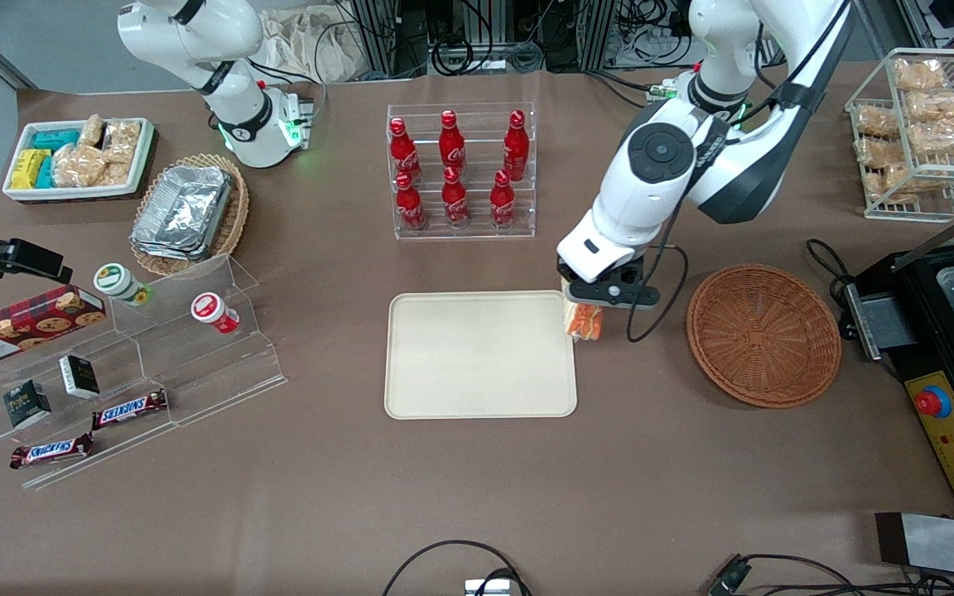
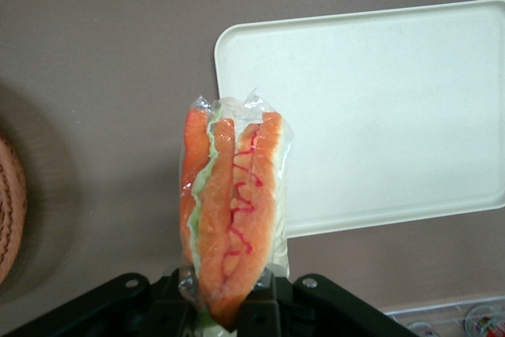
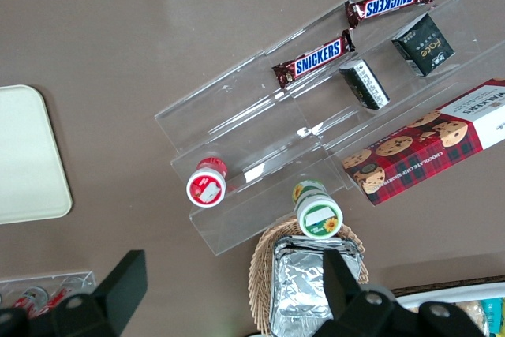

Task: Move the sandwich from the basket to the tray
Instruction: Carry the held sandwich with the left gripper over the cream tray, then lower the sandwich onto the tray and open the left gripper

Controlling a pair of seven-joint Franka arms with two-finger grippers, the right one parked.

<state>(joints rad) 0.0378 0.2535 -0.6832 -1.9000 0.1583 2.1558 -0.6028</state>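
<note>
Going across the front view from the parked arm's end: white bin of bagged snacks (image 1: 78, 161), rect., glossy rim; nearer the camera a tan oval wicker basket (image 1: 192, 213) w/ crinkled foil containers stacked in it. Clear acrylic stepped stand (image 1: 146, 364) carries two round tubs, small dark boxes, Snickers bars (image 1: 130, 409) & a red tartan cookie box (image 1: 23, 324) whose end is cut off by the frame edge. Mid-table, a clear rack holds six glossy red cola bottles (image 1: 454, 170).

Tray (image 1: 480, 354): flat, matte cream-beige, rounded corners, low rim, nothing on it. At its edge toward the working arm's end, the gripper (image 1: 589, 313) hangs above the table, clamped on the sandwich (image 1: 585, 321), which shows over the tray's corner area. In the wrist view the sandwich (image 2: 233, 219) is upright, a long wedge in crinkly clear wrap, orange-pink layers w/ pale green strip & thin red squiggle; black fingers (image 2: 264, 305) press both sides of its base, lowest part hidden betw. them. Bread faces hard to make out.

Next, the basket (image 1: 763, 334): round, shallow, reddish-brown wicker, radial weave, holding nothing, well apart from the tray. Only a sliver of its rim (image 2: 9, 219) shows at the wrist camera. Toward the working arm's end, a wire rack (image 1: 917, 132) w/ bagged beige snacks, partly cut off.
</note>
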